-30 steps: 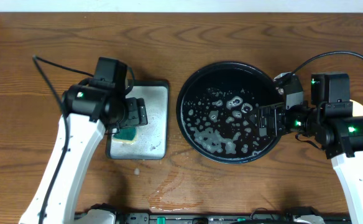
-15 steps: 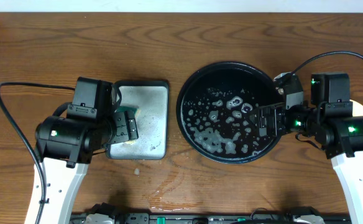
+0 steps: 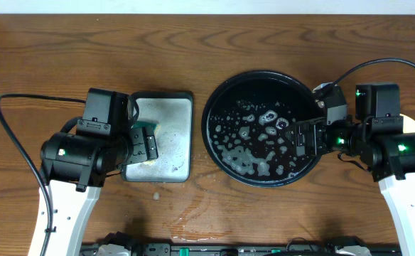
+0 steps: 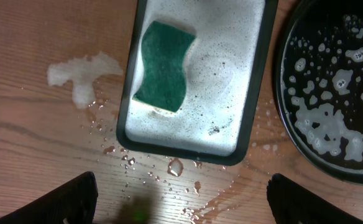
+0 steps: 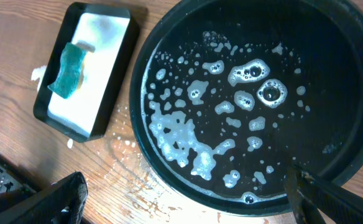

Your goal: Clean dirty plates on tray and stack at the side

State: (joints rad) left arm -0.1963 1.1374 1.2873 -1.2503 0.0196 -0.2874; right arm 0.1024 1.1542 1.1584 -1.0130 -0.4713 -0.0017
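The black round tray (image 3: pixel 222 153) holds only soapy foam, with no plate on it; it also shows in the right wrist view (image 5: pixel 144 93) and the left wrist view (image 4: pixel 287 124). A pale sliver of a plate (image 3: pixel 411 123) shows under my right arm at the table's right side; the rest of the plates are hidden. My left gripper (image 3: pixel 151 144) (image 4: pixel 181 208) is open and empty above the near left edge of the silver tray. My right gripper (image 3: pixel 305 139) (image 5: pixel 188 205) is open and empty over the black tray's right part.
The rectangular silver tray (image 3: pixel 175 135) (image 4: pixel 231 93) lies left of the black tray, with a green sponge (image 4: pixel 166 65) (image 5: pixel 68 70) lying in it. A foam blob (image 4: pixel 82 74) and water drops (image 3: pixel 193 213) wet the wood near the front.
My left arm has swung back to the left and risen from the silver tray, leaving the sponge lying there. The right arm has not moved.
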